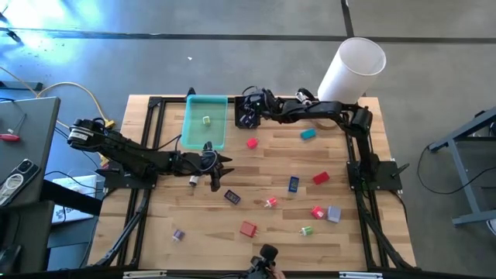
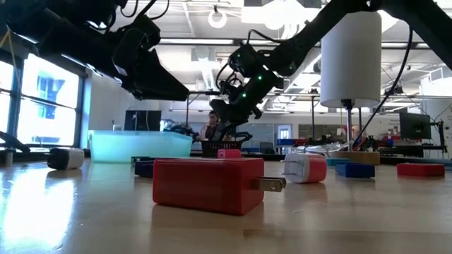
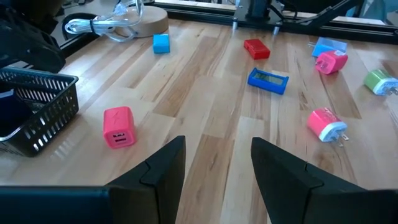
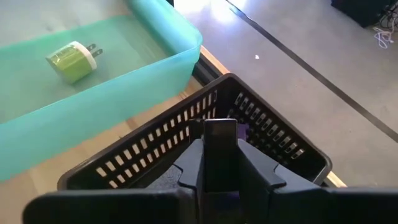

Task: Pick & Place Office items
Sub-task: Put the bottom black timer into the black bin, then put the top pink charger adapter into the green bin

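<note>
High view: right gripper [image 1: 249, 108] over the black wire-mesh basket [image 1: 246, 118] at 12 o'clock; right wrist view: its jaws pinch a small dark flat piece [image 4: 220, 146], which may catch the rim on release; left wrist view: left gripper [image 3: 214, 165], half open, empty, could nudge the pink blocky charger [image 3: 118, 126].

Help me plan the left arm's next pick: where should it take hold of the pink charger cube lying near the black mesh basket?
Grip the pink charger cube across its two flat opposite side walls, coming from straight above. It sits flat on the wooden table with bare wood all round, apart from the black mesh basket, so the open left gripper likely has room to straddle it.
</note>
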Robot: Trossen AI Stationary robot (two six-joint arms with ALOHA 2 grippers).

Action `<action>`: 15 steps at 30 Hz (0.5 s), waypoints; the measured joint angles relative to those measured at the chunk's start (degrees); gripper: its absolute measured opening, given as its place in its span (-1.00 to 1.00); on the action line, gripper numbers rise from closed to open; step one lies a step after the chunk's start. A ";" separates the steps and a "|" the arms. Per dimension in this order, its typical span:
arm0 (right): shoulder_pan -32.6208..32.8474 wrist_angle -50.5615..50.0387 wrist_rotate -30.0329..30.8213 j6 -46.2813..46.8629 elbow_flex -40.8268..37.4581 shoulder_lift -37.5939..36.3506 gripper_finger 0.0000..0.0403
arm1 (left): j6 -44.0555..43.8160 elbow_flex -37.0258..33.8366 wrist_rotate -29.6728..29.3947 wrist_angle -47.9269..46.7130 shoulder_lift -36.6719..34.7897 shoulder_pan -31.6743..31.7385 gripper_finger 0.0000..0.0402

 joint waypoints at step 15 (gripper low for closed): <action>-0.22 -0.02 1.73 -0.01 0.00 -0.02 -0.34 | -0.19 0.00 -0.02 0.02 0.00 0.00 -0.11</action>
